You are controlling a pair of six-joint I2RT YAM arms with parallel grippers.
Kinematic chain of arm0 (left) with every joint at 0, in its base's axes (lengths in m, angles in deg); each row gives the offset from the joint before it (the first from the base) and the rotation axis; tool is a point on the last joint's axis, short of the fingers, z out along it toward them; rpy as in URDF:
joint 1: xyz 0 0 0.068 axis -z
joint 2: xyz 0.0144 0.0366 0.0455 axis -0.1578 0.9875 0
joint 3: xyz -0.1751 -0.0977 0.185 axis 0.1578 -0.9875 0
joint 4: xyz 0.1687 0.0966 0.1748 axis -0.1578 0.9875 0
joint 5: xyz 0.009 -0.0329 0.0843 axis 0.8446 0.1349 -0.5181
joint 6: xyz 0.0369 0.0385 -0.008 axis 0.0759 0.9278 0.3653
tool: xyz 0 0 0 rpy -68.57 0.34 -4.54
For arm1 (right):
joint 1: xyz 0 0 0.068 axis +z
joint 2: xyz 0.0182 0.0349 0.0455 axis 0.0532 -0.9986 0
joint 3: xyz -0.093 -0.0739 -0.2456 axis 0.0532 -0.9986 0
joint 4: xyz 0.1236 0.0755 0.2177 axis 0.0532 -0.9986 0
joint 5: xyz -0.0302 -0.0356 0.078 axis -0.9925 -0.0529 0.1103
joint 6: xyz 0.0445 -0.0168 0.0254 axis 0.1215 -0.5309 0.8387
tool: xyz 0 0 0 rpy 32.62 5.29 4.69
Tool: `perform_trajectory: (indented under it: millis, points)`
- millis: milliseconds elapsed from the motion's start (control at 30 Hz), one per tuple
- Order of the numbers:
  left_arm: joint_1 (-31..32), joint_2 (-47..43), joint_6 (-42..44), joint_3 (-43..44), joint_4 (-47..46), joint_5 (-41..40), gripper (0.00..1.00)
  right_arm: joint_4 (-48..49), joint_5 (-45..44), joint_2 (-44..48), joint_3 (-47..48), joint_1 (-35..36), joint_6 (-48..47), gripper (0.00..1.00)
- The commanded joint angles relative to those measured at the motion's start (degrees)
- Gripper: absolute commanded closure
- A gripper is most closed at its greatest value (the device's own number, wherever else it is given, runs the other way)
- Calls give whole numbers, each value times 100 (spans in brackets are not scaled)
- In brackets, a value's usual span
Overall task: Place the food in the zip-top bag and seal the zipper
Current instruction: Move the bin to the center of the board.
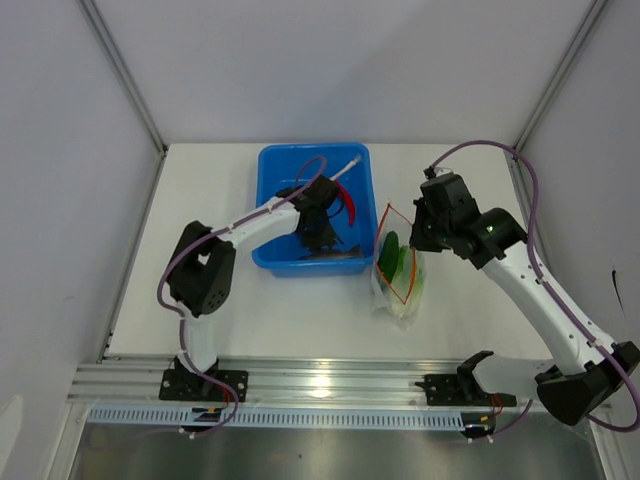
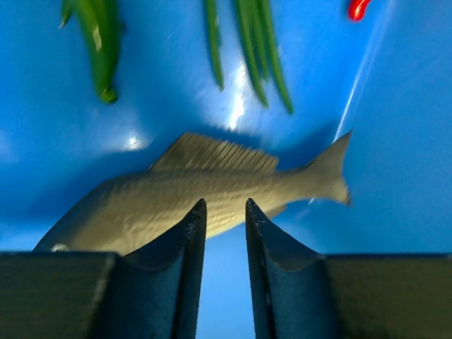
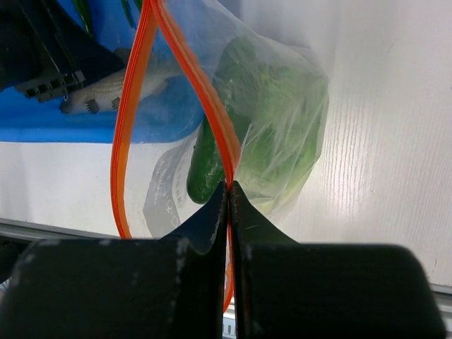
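The clear zip-top bag [image 1: 400,282] lies right of the blue bin, and its orange-red zipper [image 1: 385,225] gapes open. My right gripper [image 1: 416,238] is shut on one side of the zipper [image 3: 212,106] and holds the mouth open [image 3: 229,185]. Inside the bag are the pale green cabbage [image 3: 282,106] and a dark green cucumber [image 3: 205,169]. My left gripper [image 1: 322,243] is down inside the bin, with its jaws slightly open and empty [image 2: 226,208] over a grey toy fish [image 2: 176,201]. Green pods [image 2: 251,49] and a red chili [image 2: 358,7] lie beyond the fish. A whitish stalk [image 1: 350,168] lies at the bin's far corner.
The blue bin [image 1: 275,165] stands at the table's centre back, and its near wall lies close to the bag. Metal frame posts and white walls close in both sides. A rail [image 1: 330,385] runs along the near edge.
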Motion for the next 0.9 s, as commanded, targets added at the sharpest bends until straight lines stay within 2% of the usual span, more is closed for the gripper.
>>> perform_trajectory:
  millis: [0, 67, 100, 167, 400, 667, 867]
  points:
    - [58, -510, 119, -399, -367, -46, 71, 34, -42, 166, -32, -21, 5, 100]
    - [120, -729, 93, -1082, -577, 94, 76, 52, -33, 175, -41, -21, 22, 100]
    - [129, -791, 75, -1164, -578, 138, 76, 61, -33, 193, -49, -21, 13, 100]
    - [155, -932, 58, -1287, -649, 226, 85, 61, -24, 193, -58, -21, 22, 100]
    - [366, -1398, 66, -1780, -658, 191, 99, 87, -24, 193, -111, -30, 13, 100]
    - [384, -1995, -13, -2623, -693, 200, 99, 122, -7, 184, -173, -65, -31, 100]
    - [383, -2206, 268, -2378, -587, 16, 99, 158, 81, 122, -164, -109, -92, 100]
